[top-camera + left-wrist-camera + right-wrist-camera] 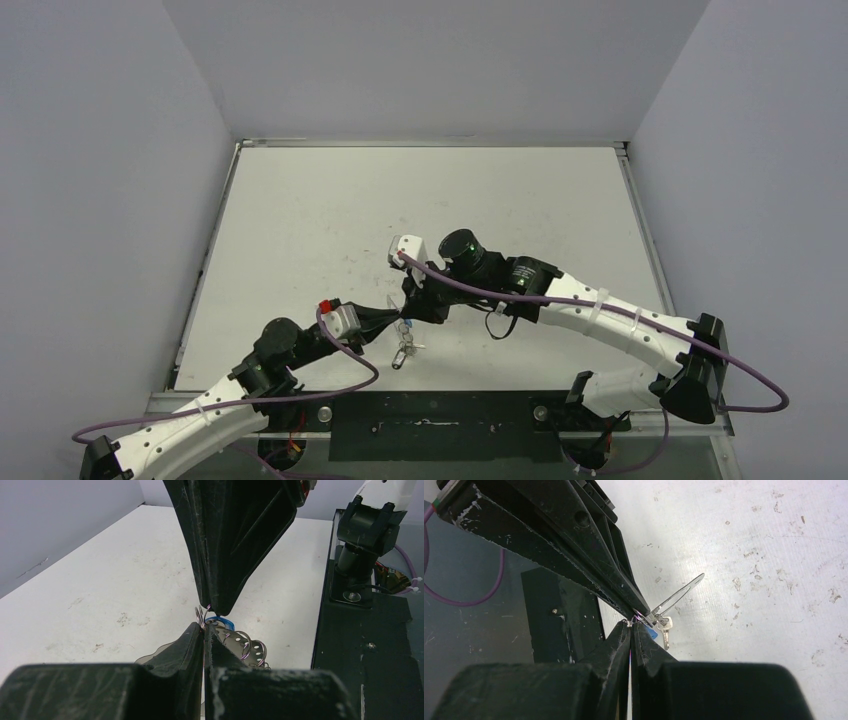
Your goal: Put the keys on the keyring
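Grey walls (100, 150) box in a scuffed white table (450, 200). From 7 o'clock the left arm reaches in low. The right arm arcs in from 4 o'clock. Both meet toward 6 o'clock of the table's centre. The left gripper (398, 320) is clenched on the keyring (679, 594), seen edge-on and raised off the table. The right gripper (412, 316) is pinched tight, tip to tip with the left, at a small wire loop (200, 615); whether it grips the loop is unclear. The blue-headed key (220, 622) hangs at the tips, mostly hidden. A second key (666, 631) dangles beside it, its head unreadable.
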`<move>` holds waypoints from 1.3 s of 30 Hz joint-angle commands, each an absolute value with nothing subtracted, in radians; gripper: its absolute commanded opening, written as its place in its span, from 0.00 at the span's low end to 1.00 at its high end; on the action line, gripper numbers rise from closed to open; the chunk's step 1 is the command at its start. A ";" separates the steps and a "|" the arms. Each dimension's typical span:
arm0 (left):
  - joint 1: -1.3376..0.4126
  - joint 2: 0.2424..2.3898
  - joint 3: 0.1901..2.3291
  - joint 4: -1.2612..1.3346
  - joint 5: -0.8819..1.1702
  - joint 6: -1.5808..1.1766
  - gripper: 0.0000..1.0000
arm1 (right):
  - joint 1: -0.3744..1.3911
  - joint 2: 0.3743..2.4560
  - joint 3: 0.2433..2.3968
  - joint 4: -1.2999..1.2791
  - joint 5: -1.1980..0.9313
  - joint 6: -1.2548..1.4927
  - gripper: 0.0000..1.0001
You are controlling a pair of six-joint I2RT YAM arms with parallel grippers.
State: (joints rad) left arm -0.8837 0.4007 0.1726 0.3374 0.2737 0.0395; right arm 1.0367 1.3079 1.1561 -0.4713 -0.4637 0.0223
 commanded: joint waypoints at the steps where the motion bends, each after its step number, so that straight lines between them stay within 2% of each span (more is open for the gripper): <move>1: -0.884 0.398 0.179 0.406 0.290 0.034 0.00 | 1.048 1.312 1.207 -0.429 -0.466 0.014 0.00; 39: -0.884 0.384 0.183 0.394 0.291 0.035 0.00 | 1.022 1.308 1.150 -0.417 -0.309 0.074 0.00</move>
State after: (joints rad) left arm -0.8818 0.3958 0.1726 0.3355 0.2653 0.0387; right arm 1.0409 1.3144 1.1610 -0.4648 -0.3584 0.0540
